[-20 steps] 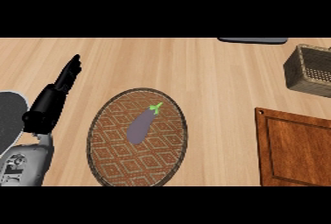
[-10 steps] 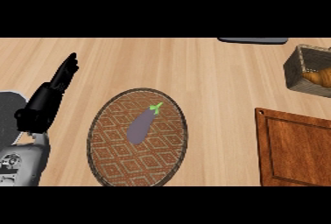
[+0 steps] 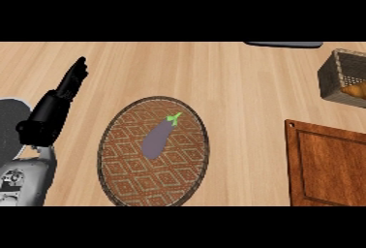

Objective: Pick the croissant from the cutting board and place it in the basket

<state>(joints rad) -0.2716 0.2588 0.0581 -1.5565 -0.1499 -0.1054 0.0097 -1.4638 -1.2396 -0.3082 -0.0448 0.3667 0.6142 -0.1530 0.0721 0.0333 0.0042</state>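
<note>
Croissant (image 3: 355, 90) lies inside the basket (image 3: 334, 72) at far right, partly cut off by the view's edge. None shows on the cutting board (image 3: 325, 164) below, so the placement looks complete. Left hand (image 3: 61, 99) rests at left w/ fingers straight and up, holding nothing, prob. parked clear of the right-side work; right hand is out of view. Eggplant (image 3: 159, 138) on the plate (image 3: 136, 179) at ctr is non-task, well apart from the basket.
</note>
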